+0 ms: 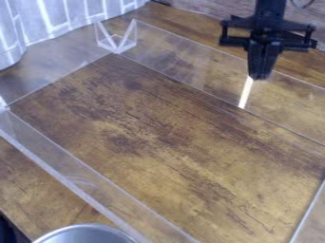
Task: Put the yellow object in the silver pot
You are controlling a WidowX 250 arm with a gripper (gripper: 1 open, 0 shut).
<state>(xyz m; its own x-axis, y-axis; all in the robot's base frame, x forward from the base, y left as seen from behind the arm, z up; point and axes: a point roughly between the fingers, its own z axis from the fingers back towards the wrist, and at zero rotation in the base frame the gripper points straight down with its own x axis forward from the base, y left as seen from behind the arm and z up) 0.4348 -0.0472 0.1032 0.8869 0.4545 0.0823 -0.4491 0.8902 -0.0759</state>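
Observation:
My black gripper [261, 72] hangs at the upper right, pointing straight down over the wooden tabletop [165, 133]. Its fingers are pressed together, and nothing shows between them. The yellow object is not in view. Only the rim of the silver pot [79, 233] shows, cut off at the bottom left edge, far from the gripper.
Clear acrylic walls [76, 176] fence in the wooden work area. A bright reflection [244, 93] lies just below the gripper. A small clear triangular stand [117, 38] sits at the back left, with a white curtain [45, 19] behind it.

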